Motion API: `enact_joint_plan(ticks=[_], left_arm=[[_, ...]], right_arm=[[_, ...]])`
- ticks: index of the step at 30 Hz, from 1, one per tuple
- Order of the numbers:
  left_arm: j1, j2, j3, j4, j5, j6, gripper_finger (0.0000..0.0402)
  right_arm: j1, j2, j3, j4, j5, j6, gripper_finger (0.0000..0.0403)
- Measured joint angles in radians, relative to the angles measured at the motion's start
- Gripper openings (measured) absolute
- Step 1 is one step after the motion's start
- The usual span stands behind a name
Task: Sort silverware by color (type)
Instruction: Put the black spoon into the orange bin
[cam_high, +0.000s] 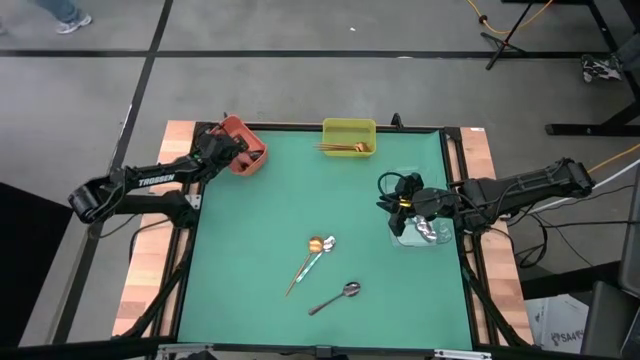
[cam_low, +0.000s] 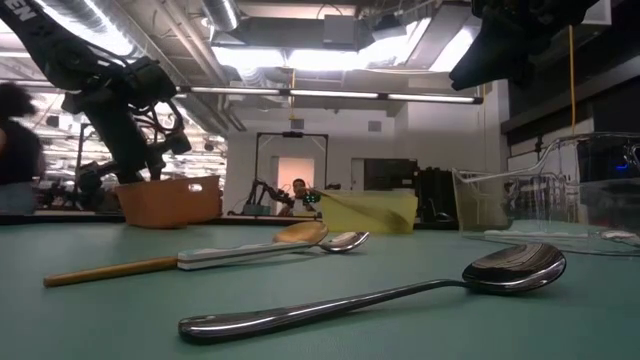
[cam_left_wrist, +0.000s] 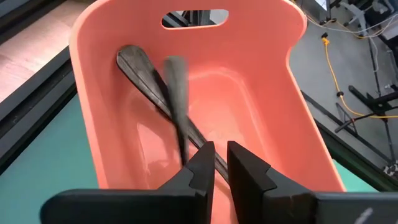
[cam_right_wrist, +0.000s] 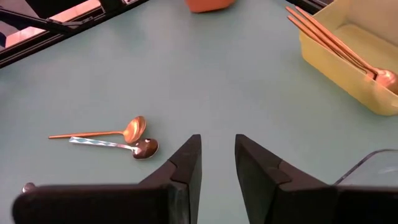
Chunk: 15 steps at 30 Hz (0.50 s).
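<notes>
The left gripper (cam_left_wrist: 220, 163) hangs over the orange bin (cam_high: 243, 157) at the table's upper left, fingers slightly apart and gripping nothing; two black spoons (cam_left_wrist: 163, 99) lie in the bin just beyond the tips, one blurred; the right gripper (cam_right_wrist: 217, 155), fingers apart and empty, hovers at right by the clear bin (cam_high: 425, 235); a gold spoon (cam_high: 307, 259), a silver spoon (cam_high: 320, 251) and a dark spoon (cam_high: 335, 297) lie lower centre; a few gold spoons (cam_high: 342, 148) lie in the yellow bin (cam_high: 348, 127).
</notes>
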Motion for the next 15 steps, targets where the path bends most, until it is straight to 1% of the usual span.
enact_joint_plan(ticks=[15], left_arm=[[0.000, 0.000, 0.000, 0.025, 0.011, -0.005, 0.0037]], right_arm=[[0.000, 0.000, 0.000, 0.000, -0.001, 0.000, 0.0088]])
